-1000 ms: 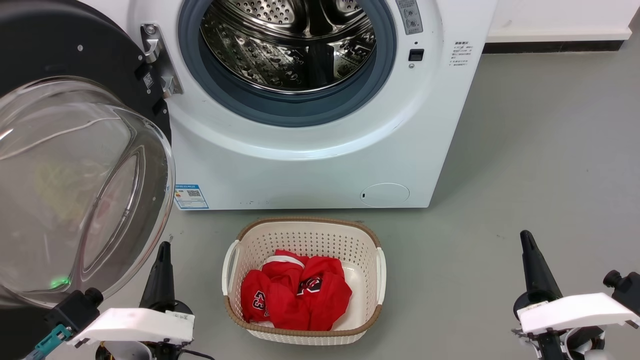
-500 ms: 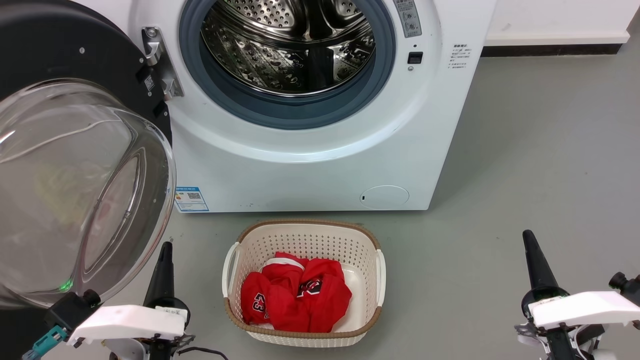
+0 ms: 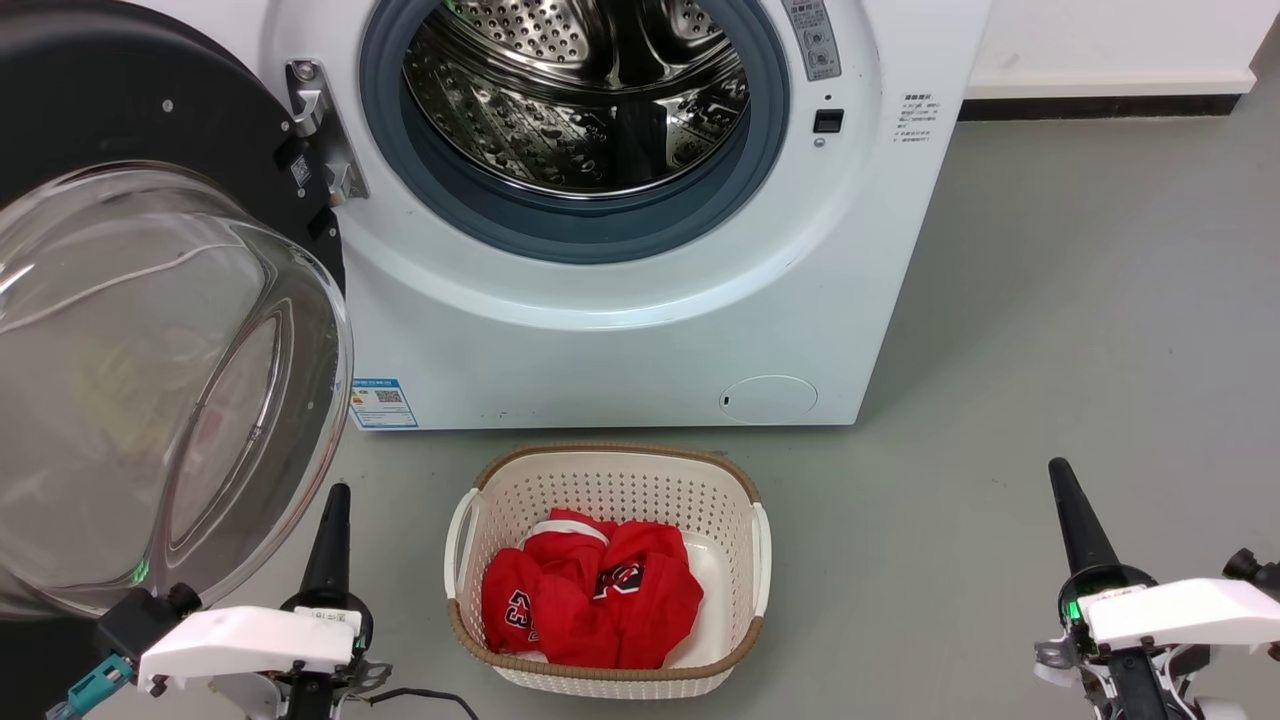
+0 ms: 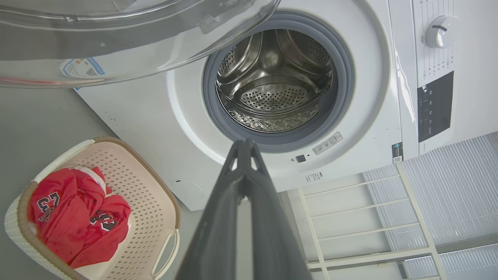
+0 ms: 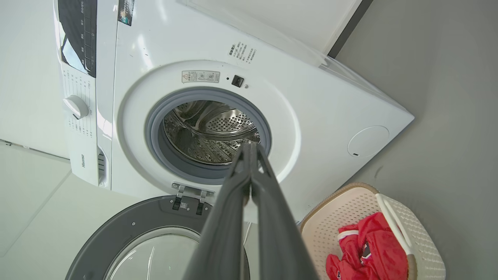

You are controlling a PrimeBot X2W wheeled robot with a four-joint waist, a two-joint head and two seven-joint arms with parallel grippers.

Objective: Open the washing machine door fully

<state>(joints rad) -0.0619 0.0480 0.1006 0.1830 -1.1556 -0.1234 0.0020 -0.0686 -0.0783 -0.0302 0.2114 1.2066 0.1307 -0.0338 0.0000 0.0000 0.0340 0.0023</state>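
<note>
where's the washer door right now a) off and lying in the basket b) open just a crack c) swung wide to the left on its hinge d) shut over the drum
c: the washing machine door hangs from its hinge, swung out at the left of the head view, and the steel drum is fully exposed.

A laundry area: a white washing machine [image 3: 620,340] stands on a bare grey floor [image 3: 1050,300] by a white wall [image 3: 1100,30], with a basket [image 3: 610,452] of red clothes [image 3: 600,600] near it.
</note>
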